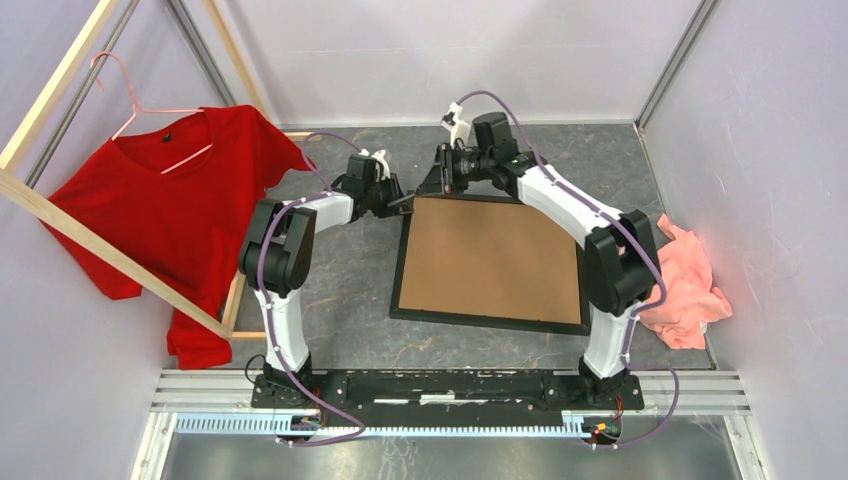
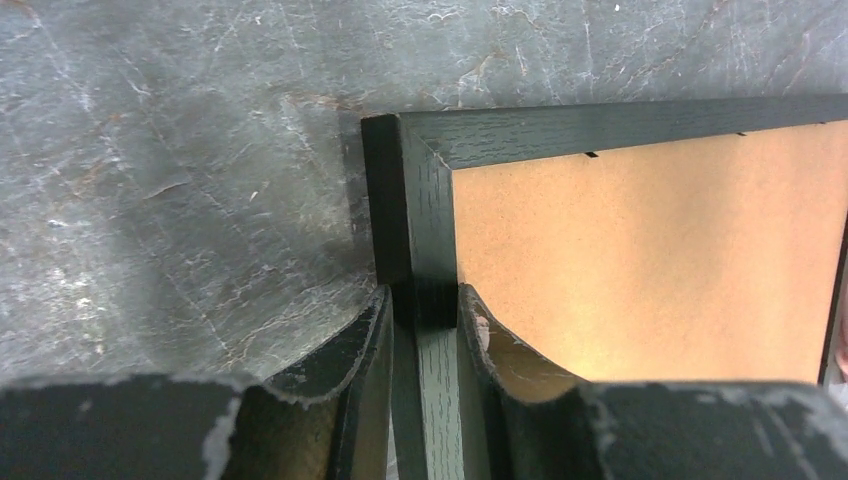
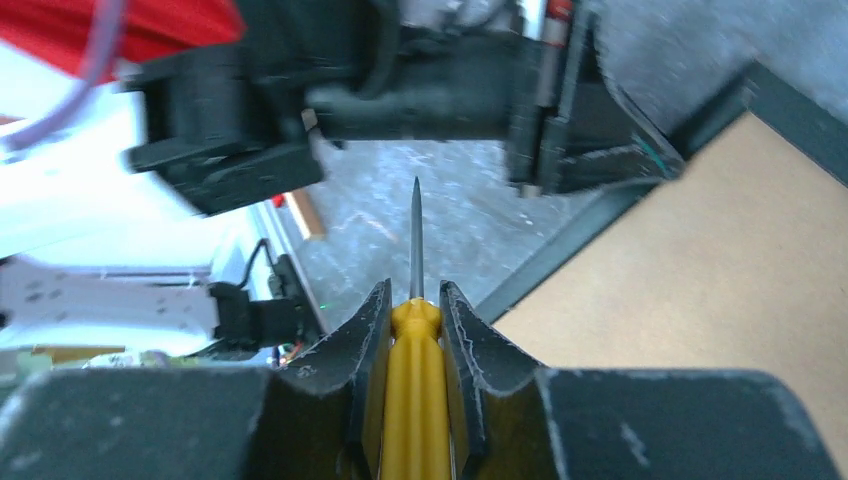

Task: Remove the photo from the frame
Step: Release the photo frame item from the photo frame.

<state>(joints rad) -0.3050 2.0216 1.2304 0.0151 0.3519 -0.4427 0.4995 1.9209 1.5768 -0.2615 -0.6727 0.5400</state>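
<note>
Pale purple walls (image 1: pixel 430 50) ring a grey stony table (image 1: pixel 340 290), with a wooden rack (image 1: pixel 25 195) and a red shirt (image 1: pixel 190 200) at nine o'clock.

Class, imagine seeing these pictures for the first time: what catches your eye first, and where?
At the left hangs a red T-shirt. In the middle lies the black frame, brown backing board up. The left hand pinches its far-left rail; the right hand grips a yellow-handled screwdriver near that corner.

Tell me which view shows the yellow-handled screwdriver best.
Right wrist: the screwdriver sits dead centre, its yellow handle clamped in the right gripper, thin shaft pointing ahead. In top external it cannot be made out near the grippers. Left wrist shows the frame corner, not the tool.
</note>
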